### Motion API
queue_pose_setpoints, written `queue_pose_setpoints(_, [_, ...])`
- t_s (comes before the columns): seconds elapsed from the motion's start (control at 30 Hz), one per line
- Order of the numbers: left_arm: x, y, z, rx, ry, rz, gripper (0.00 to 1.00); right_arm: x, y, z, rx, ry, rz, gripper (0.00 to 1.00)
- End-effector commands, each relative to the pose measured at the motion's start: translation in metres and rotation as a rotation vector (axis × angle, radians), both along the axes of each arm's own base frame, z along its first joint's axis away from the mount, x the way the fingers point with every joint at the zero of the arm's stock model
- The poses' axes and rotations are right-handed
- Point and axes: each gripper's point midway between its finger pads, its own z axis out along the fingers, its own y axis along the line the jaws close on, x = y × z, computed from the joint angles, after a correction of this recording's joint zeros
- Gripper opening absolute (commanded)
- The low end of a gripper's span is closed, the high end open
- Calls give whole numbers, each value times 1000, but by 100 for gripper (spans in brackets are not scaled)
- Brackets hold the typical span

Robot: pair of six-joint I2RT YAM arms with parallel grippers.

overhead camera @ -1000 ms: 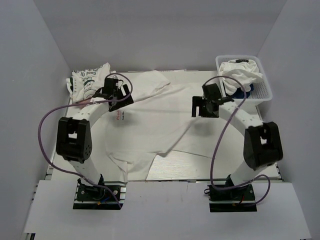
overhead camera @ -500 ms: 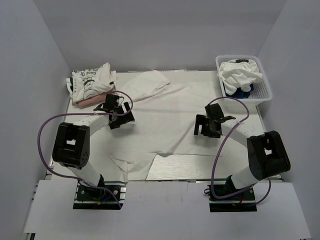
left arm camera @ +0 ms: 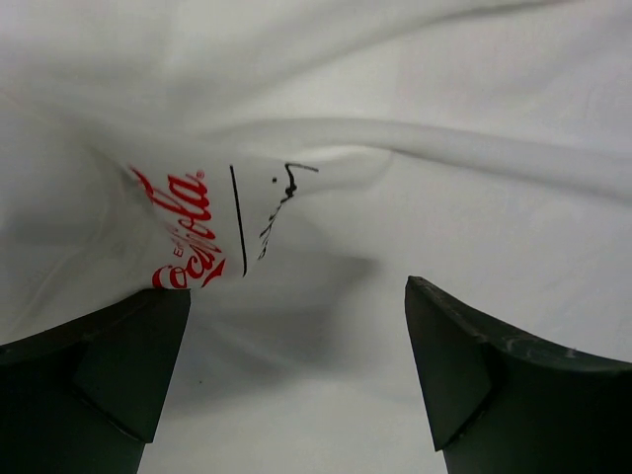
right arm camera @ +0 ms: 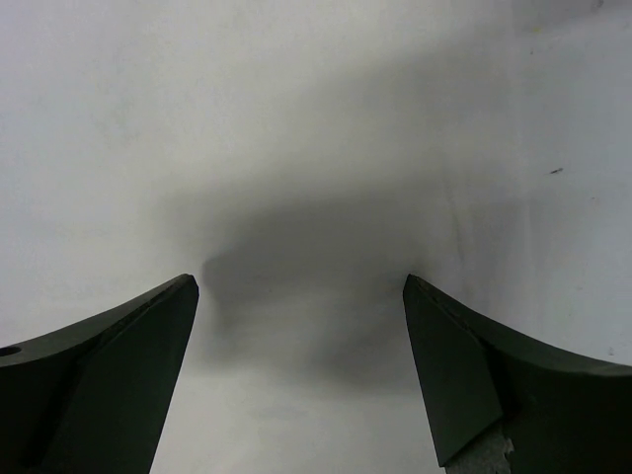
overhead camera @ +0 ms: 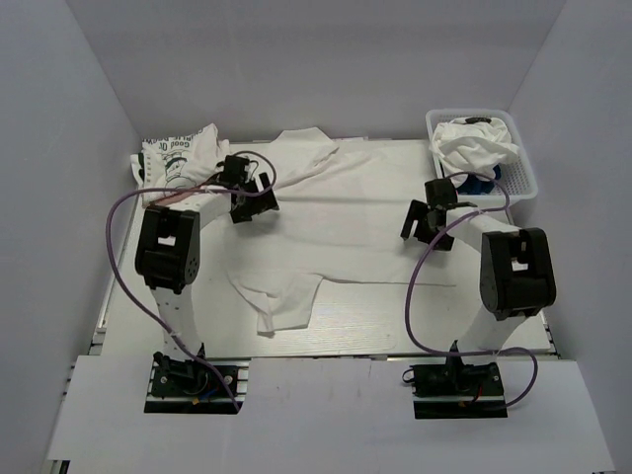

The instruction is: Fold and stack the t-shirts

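Top view: a white shirt (overhead camera: 346,222) lies spread across the middle of the table (overhead camera: 395,334), one sleeve reaching toward the upper centre and a bunched, doubled-over part at lower left. The left claw (overhead camera: 249,200) is over the shirt's upper left part, the right claw (overhead camera: 427,219) over its right part. At upper left sits a stack (overhead camera: 178,163) of folded shirts (black lettering on the top one, pinkish cloth at the bottom). At upper right a basket (overhead camera: 523,183) holds crumpled white shirts (overhead camera: 476,143) over a bit of blue cloth (overhead camera: 474,183).

Left wrist view: the left claw (left arm camera: 296,296) is spread wide with nothing between its fingers, just above the shirt (left arm camera: 464,207); a red print (left arm camera: 188,232) shows at left beside a fold.

Right wrist view: the right claw (right arm camera: 301,286) is likewise spread wide and holds nothing, its shadow falling on smooth white shirt (right arm camera: 296,109).
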Motion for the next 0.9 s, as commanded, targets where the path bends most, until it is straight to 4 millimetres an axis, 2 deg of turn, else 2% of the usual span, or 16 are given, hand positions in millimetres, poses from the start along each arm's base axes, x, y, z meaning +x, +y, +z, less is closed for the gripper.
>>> queue_pose_setpoints(0.0, [3,-4,7,23,34,-44,100,11,-9,20,-61,-27,18,90])
queue_pose_setpoints(0.07, [-7,-7,23,20,21,-55,100,10,3,27,-43,-55,65,90])
queue_pose_setpoints(0.1, [-20,-6,25,6,34,-52,100,1,4,27,-43,-55,76,90])
queue_pose_setpoints(0.13, [-32,-12,53,-24,2,-59,100,2,10,37,-47,-98,99,90])
queue_pose_setpoints(0.17, [-47,-22,63,-68,11,-77,100,-3,12,38,-47,-102,106,90])
queue_pose_setpoints(0.2, [-67,-23,58,-70,43,-76,100,-9,12,39,-50,-105,111,90])
queue_pose_setpoints(0.23, [-80,-24,63,-79,45,-74,100,-15,15,38,-56,-101,117,90])
queue_pose_setpoints(0.27, [-94,-23,84,-83,4,-68,100,-20,16,43,-59,-110,121,90])
queue_pose_setpoints(0.3, [-117,-23,73,-81,53,-41,100,-24,16,46,-61,-120,113,90])
queue_pose_setpoints(0.37, [-153,-12,71,-61,78,0,100,-33,14,49,-82,-139,108,90])
queue_pose_setpoints(0.43, [-176,-9,66,-62,117,28,100,-40,15,48,-76,-134,103,90])
queue_pose_setpoints(0.47, [-198,-6,52,-46,174,23,100,-40,16,57,-72,-163,105,90])
queue_pose_setpoints(0.5, [-208,-11,57,-75,164,14,100,-41,17,60,-66,-174,99,90])
queue_pose_setpoints(0.57, [-234,-15,44,-107,230,-14,100,-45,17,62,-60,-188,100,90])
queue_pose_setpoints(0.73, [-270,-20,17,-97,330,-38,96,-60,15,54,-49,-170,97,90])
queue_pose_setpoints(0.87, [-278,-29,7,-107,342,-62,85,-70,16,42,-37,-143,99,90])
